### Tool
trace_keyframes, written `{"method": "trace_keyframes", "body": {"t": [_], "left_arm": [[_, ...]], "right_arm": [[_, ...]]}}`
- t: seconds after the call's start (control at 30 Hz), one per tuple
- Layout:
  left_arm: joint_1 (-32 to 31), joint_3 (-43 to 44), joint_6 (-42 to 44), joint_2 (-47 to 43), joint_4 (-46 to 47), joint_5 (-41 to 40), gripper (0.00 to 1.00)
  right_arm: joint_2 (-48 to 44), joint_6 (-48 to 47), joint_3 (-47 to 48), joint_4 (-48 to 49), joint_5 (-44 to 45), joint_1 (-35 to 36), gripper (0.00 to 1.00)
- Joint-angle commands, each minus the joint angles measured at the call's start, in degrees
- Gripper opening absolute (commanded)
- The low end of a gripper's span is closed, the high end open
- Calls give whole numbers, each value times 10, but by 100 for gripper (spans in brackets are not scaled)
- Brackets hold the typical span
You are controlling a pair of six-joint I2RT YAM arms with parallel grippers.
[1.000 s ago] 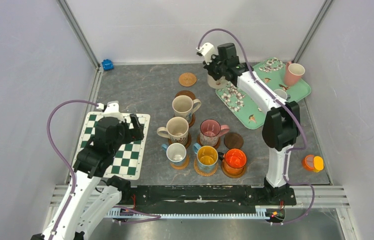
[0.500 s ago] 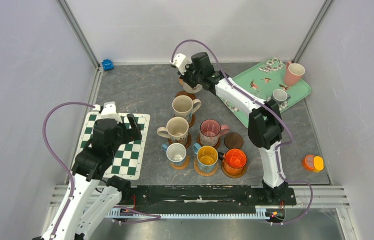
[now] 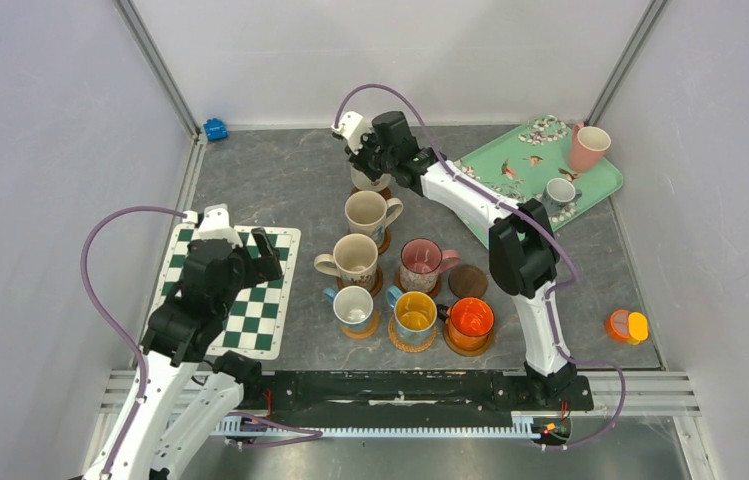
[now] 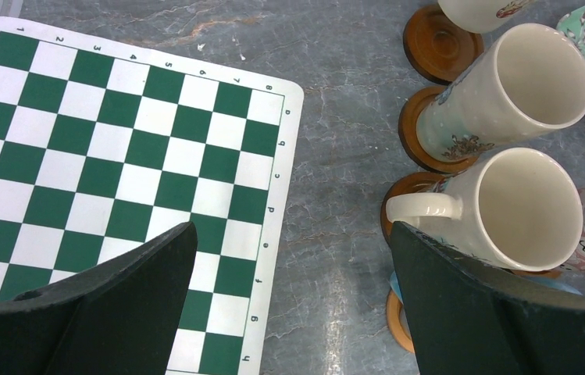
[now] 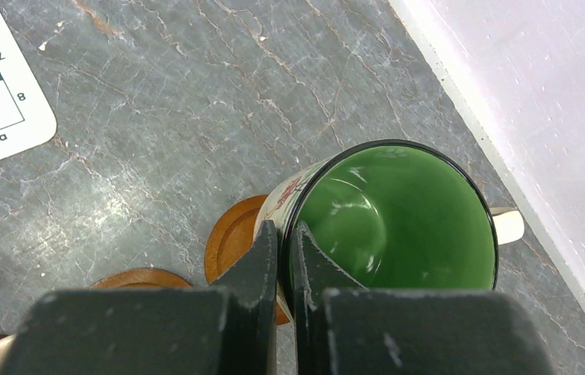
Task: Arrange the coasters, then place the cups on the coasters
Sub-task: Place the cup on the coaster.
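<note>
Right arm is stretched long: from its base at the near right edge it rises to the elbow beside the cup cluster, then the forearm runs diagonally out to the far centre of the table, wrist pitched down. Right gripper point(image 5: 283, 234) is clamped on the wall of the green-inside mug point(image 5: 398, 219), one finger outside and one just inside the black rim, on the side opposite the handle. The mug sits upright over a brown coaster point(image 5: 230, 242), which shows past its left side; can't tell whether the base is touching it or just above it. From the top camera this spot is at the far end of the column, behind the two cream mugs point(image 3: 365, 212), which sit on coasters. Left arm is folded back with its elbow low at the near left, wrist hanging over the checkered mat point(image 4: 117, 156). Left gripper point(image 4: 290, 234) has its jaws spread wide with nothing between them, aimed down at the mat's right edge and bare table, the cream mugs just to its right. The pink speckled mug point(image 3: 418, 262), small light-blue mug point(image 3: 354, 306), blue mug with yellow inside point(image 3: 415, 312) and orange mug point(image 3: 470, 318) are each on a coaster. One bare coaster point(image 3: 468, 281) lies just right of the pink speckled mug. A pink cup point(image 3: 588, 147) and a small white cup point(image 3: 560, 190) are on the mint tray point(image 3: 525, 165).
</note>
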Motion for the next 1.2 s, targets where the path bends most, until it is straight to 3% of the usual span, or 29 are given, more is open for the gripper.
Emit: {"method": "trace_keyframes", "body": {"t": [0.0,0.43,1.17], "left_arm": [[-3,-2,7,-6,15,-12,100],[-4,-2,7,-6,14,-13,100],[-4,-3,7,-7,16,-11,100]], "right_arm": [[-46,0,11,105,-6,-1,0],[-35,4,36,46,-15,0,0],[-47,12,13,43,-21,3,0]]}}
